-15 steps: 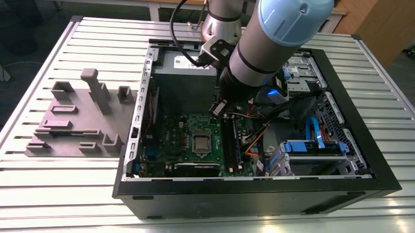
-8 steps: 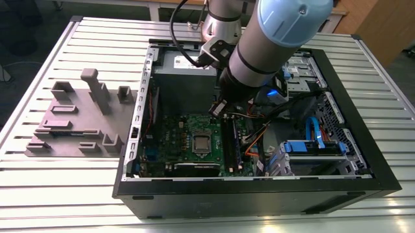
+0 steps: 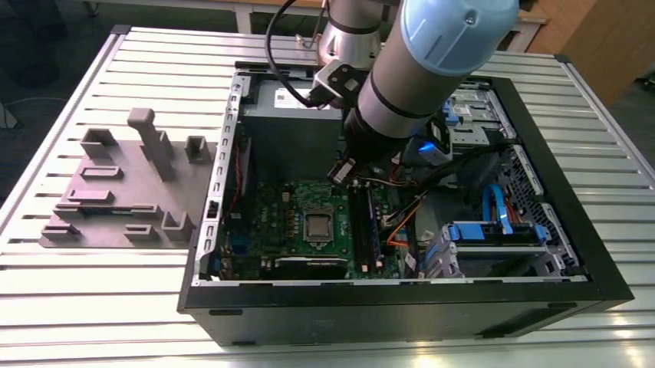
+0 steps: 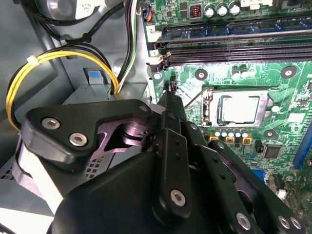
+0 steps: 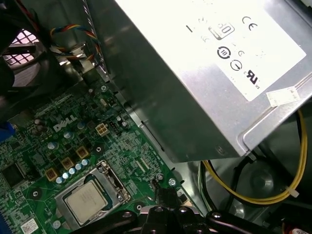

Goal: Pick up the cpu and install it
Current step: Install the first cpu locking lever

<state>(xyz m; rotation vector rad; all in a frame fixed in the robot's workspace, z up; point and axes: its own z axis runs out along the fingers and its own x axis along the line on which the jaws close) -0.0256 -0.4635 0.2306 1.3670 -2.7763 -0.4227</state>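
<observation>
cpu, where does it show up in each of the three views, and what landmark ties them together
Exterior view: the cpu sits in its socket mid-motherboard, inside the open case, below the arm's wrist.
Second wrist view: the cpu lies flat within the silver socket frame, beyond the gripper body.
First wrist view: the cpu sits in the same frame, beside the grey power supply.
Shared landmark: the row of small gold-coloured square components alongside the socket in both wrist views.

— CPU [image 5: 88, 201]: brushed metal lid, dull silver sheen. Motherboard [image 5: 58, 146]: glossy green laminate.

— Gripper [image 4: 170, 105]: matt black, smooth, with shiny screw heads. Power supply [image 5: 204, 73]: bare grey sheet metal, paper label. Table [image 3: 123, 299]: ribbed, satin aluminium.
</observation>
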